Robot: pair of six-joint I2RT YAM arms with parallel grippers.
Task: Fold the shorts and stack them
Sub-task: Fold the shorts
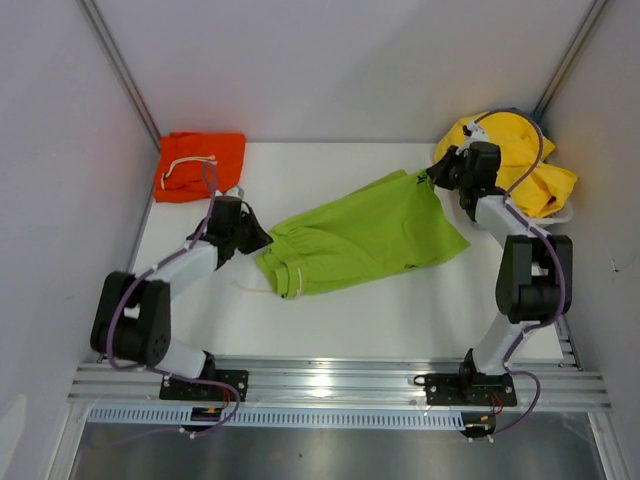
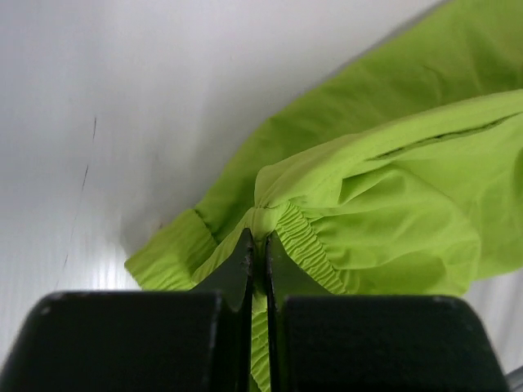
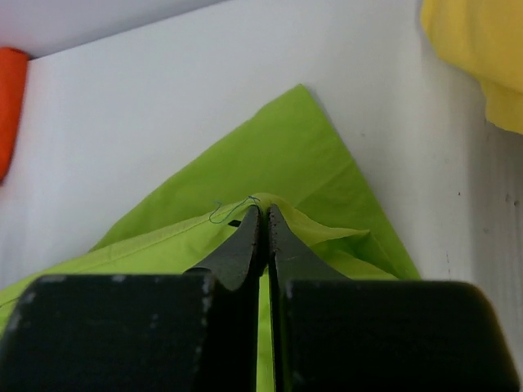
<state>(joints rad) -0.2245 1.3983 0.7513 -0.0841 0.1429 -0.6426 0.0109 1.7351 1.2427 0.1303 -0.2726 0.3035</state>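
The lime green shorts (image 1: 365, 236) lie stretched across the middle of the white table, waistband at the left, leg hems at the right. My left gripper (image 1: 254, 240) is shut on the elastic waistband (image 2: 294, 237) at the shorts' left end. My right gripper (image 1: 432, 178) is shut on a leg hem corner (image 3: 282, 214) at the far right end. The orange shorts (image 1: 199, 165) lie folded at the back left, white drawstring showing. The yellow shorts (image 1: 515, 160) lie bunched at the back right, partly behind my right arm.
White walls close the table at the left, back and right. A metal rail (image 1: 340, 380) runs along the near edge with both arm bases on it. A white drawstring end (image 1: 252, 288) trails from the green waistband onto the table.
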